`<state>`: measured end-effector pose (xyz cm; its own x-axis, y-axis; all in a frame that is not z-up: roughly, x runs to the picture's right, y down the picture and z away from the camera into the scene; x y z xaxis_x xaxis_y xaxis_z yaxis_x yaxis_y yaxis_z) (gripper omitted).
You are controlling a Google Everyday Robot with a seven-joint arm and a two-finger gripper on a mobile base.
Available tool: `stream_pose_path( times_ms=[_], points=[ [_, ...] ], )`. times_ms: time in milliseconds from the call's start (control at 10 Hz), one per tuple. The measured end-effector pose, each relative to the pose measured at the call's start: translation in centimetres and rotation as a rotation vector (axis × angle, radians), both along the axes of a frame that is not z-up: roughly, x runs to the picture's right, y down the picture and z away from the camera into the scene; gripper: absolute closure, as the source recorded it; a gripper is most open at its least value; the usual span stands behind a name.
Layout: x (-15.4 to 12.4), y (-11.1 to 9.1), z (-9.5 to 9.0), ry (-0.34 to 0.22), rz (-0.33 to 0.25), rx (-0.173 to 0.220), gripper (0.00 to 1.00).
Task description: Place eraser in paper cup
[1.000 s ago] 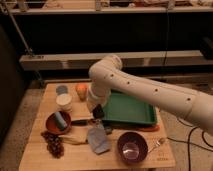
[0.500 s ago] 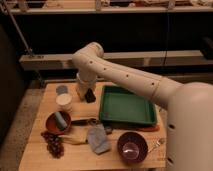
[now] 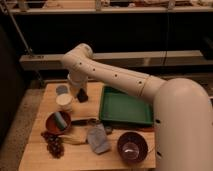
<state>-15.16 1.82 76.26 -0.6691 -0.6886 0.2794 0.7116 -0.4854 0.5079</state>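
My gripper (image 3: 81, 95) hangs from the white arm at the table's back left. It is shut on a small dark block, the eraser (image 3: 82, 97), and holds it just right of the paper cup (image 3: 64, 101) and slightly above it. The cup is short and white and stands upright on the wooden table (image 3: 35, 145). A smaller grey-blue round container (image 3: 62, 89) stands just behind the cup.
A reddish-brown bowl (image 3: 57, 122) holding a light blue block sits in front of the cup. A green tray (image 3: 125, 106) lies to the right. A grey-blue cloth (image 3: 97, 139), a purple bowl (image 3: 132, 146) and dark grapes (image 3: 54, 145) lie along the front.
The gripper has swung from the middle of the table, beside the tray, to the back left and now hangs next to the paper cup.
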Motion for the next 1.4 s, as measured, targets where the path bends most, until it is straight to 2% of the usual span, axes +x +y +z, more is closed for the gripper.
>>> stream_pose_path(
  times_ms=[200,400,700,900,1200,1400],
  points=[
    [-1.2,1.4,0.4,-0.112,-0.068,-0.010,1.00],
    [-1.7,1.9,1.7,-0.156,-0.086,-0.013,1.00],
    [-1.3,1.3,3.8,-0.164,-0.104,-0.008,1.00],
    [-2.2,0.6,4.2,-0.160,-0.137,0.016,1.00],
    [-6.7,0.6,3.7,-0.179,-0.224,0.068,1.00],
    [-8.7,0.8,3.4,-0.199,-0.270,0.090,1.00]
  ],
)
